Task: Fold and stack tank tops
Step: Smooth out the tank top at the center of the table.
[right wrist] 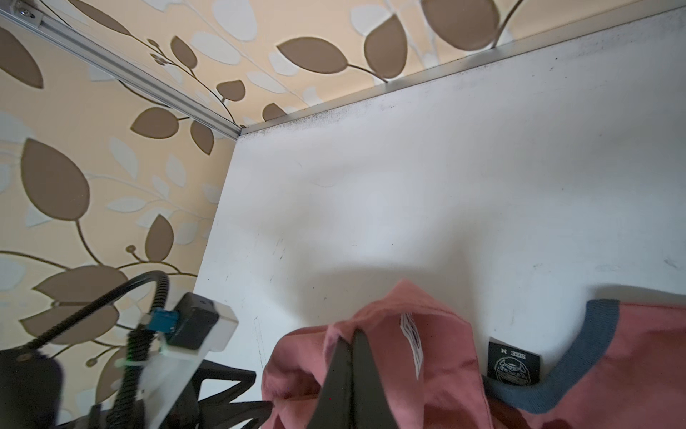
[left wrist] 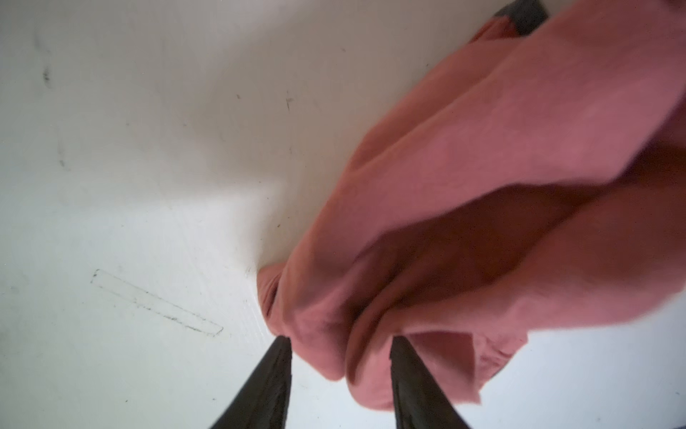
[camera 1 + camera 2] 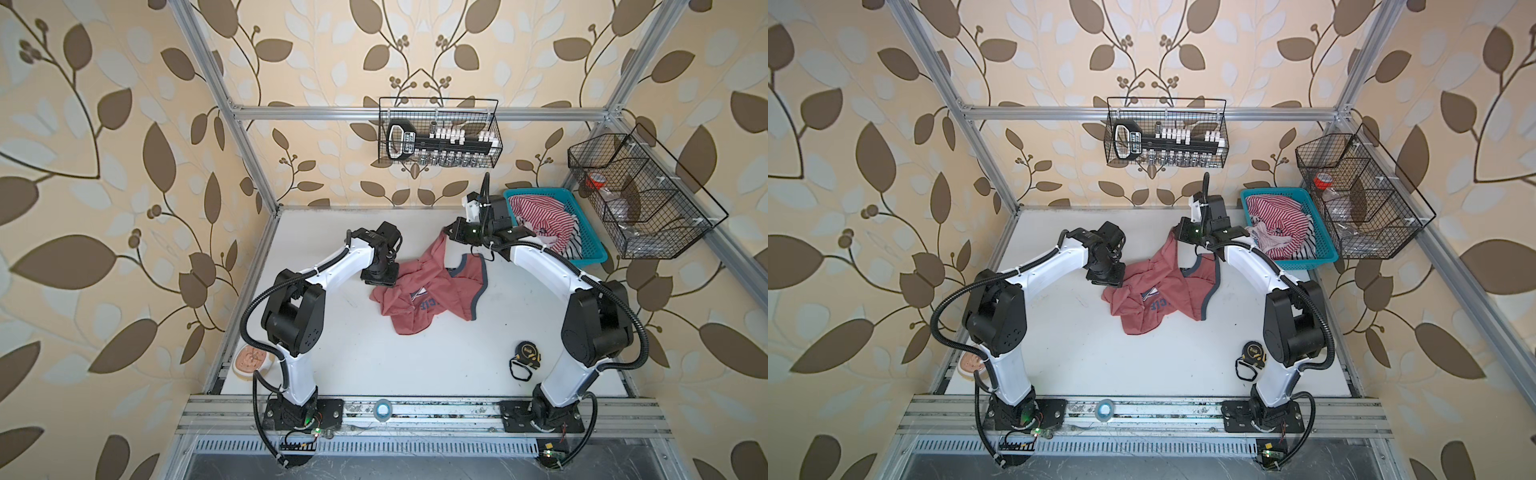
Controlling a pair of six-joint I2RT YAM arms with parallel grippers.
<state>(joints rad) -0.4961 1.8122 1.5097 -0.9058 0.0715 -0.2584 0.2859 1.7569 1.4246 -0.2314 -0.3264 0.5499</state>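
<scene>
Cloth in both top views: dusty red tank top (image 3: 419, 291) (image 3: 1154, 286) crumpled mid-table (image 3: 374, 353), far corner lifted up to right gripper (image 3: 449, 232). Left gripper (image 3: 379, 277) pointing down at the shirt's left edge, gap hidden under the wrist. Striped tank top (image 3: 536, 220) heaped in blue basket (image 3: 590, 253) at the far right corner.

Left wrist view: left gripper (image 2: 341, 340) with jaws parted to a middling gap, bunched hem of dusty red tank top (image 2: 482, 167) lying loose between the tips, resting on the table (image 2: 148, 185).

Right wrist view: right gripper (image 1: 352, 334) clamped tight on a raised fold of dusty red tank top (image 1: 427, 353). Blue-grey trim (image 1: 579, 360) and black size label (image 1: 514, 366) just beside.
</scene>
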